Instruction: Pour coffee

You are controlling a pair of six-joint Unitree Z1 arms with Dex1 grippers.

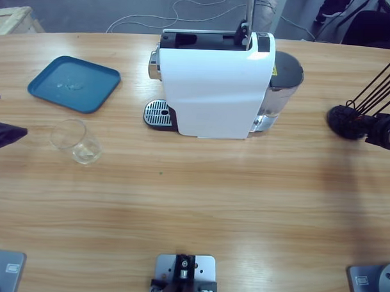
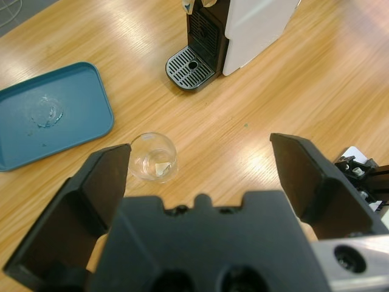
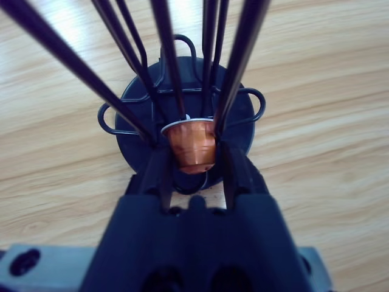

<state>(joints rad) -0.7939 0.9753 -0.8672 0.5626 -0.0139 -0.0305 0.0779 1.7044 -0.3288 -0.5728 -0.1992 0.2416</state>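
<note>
From my remote seat, the right end effector (image 3: 193, 159) has its jaws closed on a copper capsule (image 3: 191, 146) lying on its side in the wire rack (image 3: 182, 109), while the wide-open, empty left end effector (image 2: 200, 176) sits nearer the empty glass (image 2: 153, 158); no coffee visible yet.

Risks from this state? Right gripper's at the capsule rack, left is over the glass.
1. The right gripper has its jaws around a copper coffee capsule inside the black wire capsule rack; pulling out could snag the rods or tip it.
2. The clear glass tumbler stands away from the white coffee machine's drip grate; the open left gripper must move it first.
</note>
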